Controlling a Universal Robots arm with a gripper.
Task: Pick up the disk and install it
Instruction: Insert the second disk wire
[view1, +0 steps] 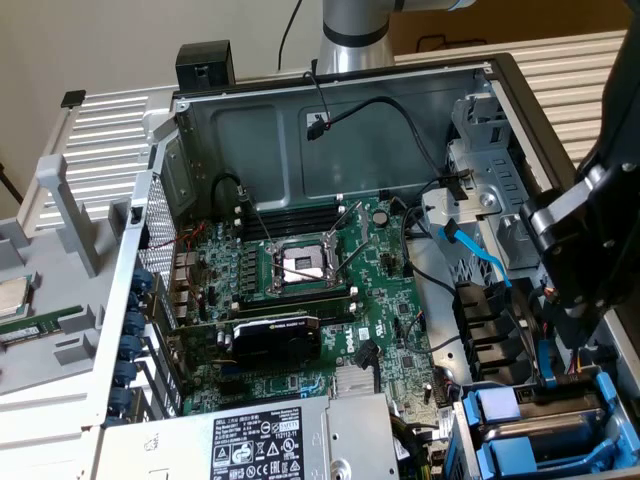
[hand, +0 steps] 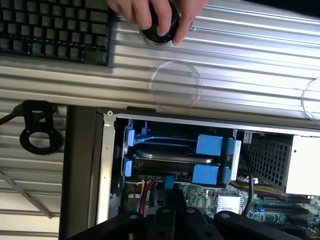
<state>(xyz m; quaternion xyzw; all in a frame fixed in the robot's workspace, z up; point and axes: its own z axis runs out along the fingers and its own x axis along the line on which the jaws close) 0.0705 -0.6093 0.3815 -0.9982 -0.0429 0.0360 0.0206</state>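
While the open computer case (view1: 330, 120) fills the exterior view, its motherboard (view1: 310, 290) sits centre frame. Lower right of that frame: blue-railed drive bay (view1: 545, 425), with the dark arm (view1: 585, 240) above it. Wrist view: a hand (hand: 155, 15) upper centre on a round object; the disk (hand: 175, 157) is seated in blue rails mid-frame; the claw (hand: 170, 220) is clenched, empty, at bottom centre.

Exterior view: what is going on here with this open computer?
A robot arm holds its gripper, jaws shut and nothing visibly held, above the blue-railed drive bay in a corner of the open computer case. Beside the case, a person's hand grips a small round black object near a keyboard.
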